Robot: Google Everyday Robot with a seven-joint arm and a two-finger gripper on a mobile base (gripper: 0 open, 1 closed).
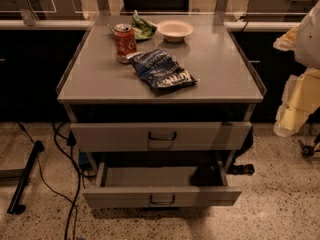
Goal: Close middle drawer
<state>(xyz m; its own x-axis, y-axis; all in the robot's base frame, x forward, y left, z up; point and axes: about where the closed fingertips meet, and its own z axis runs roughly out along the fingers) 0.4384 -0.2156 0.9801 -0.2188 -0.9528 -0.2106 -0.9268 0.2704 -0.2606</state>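
One shallow grey middle drawer [120,197], pulled open, gripper [289,116] far right

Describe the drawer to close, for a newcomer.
Grey cabinet with a red soda can on top; pincer at its right. The middle drawer is the lower visible one, pulled far out. Its front is lower than the U-handled drawer above.

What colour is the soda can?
The can is red, camera view; gripper hangs at right edge.
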